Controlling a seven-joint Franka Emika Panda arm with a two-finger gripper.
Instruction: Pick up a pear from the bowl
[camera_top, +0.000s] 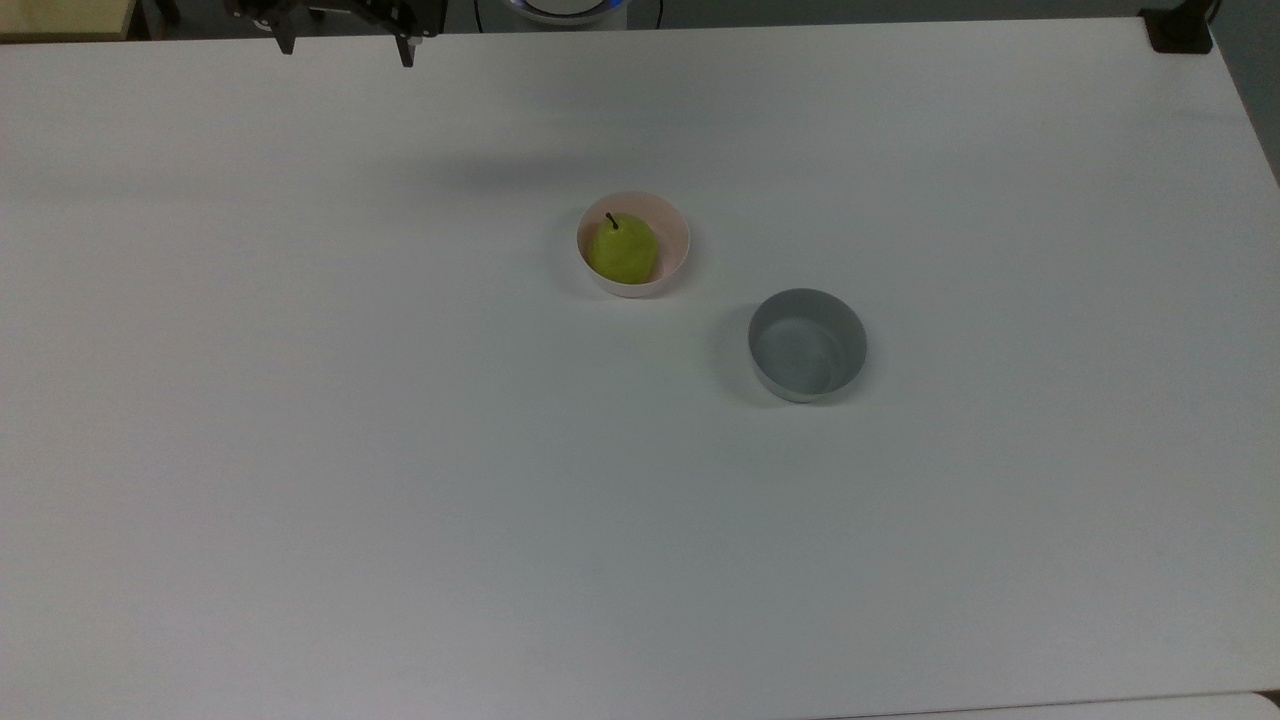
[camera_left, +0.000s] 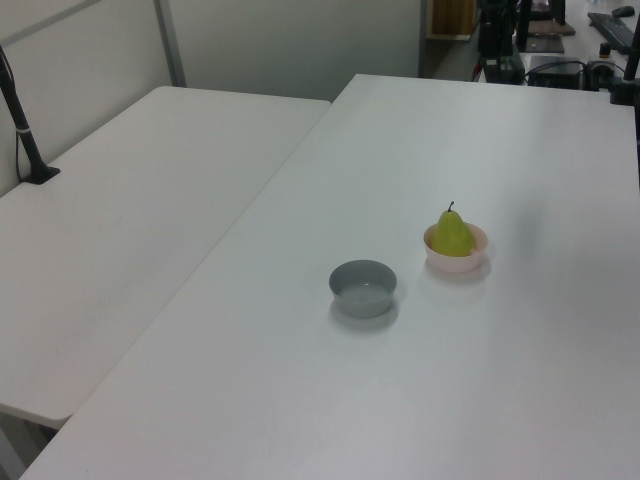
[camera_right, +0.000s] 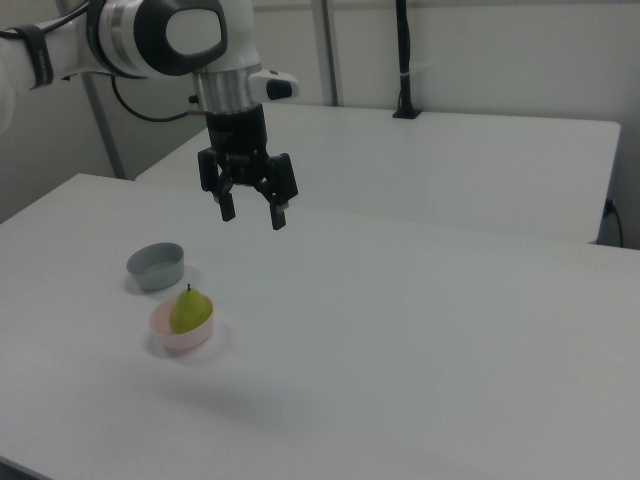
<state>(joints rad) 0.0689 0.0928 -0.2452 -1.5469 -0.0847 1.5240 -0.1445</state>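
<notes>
High above the surface (camera_top: 300, 450), my hand (camera_right: 252, 213) hangs wide, empty; I steer toward four o'clock in the top view, centring over the pear (camera_top: 621, 250) in the bowl (camera_top: 672, 240).

A pear (camera_left: 453, 234) sitting in a pale pink bowl (camera_left: 456, 259) on a white desk (camera_left: 300, 390).
The pear stands upright, stem up. A grey bowl (camera_left: 363, 288) sits near the pink bowl, toward the left view's lower left, not touching it.
</notes>
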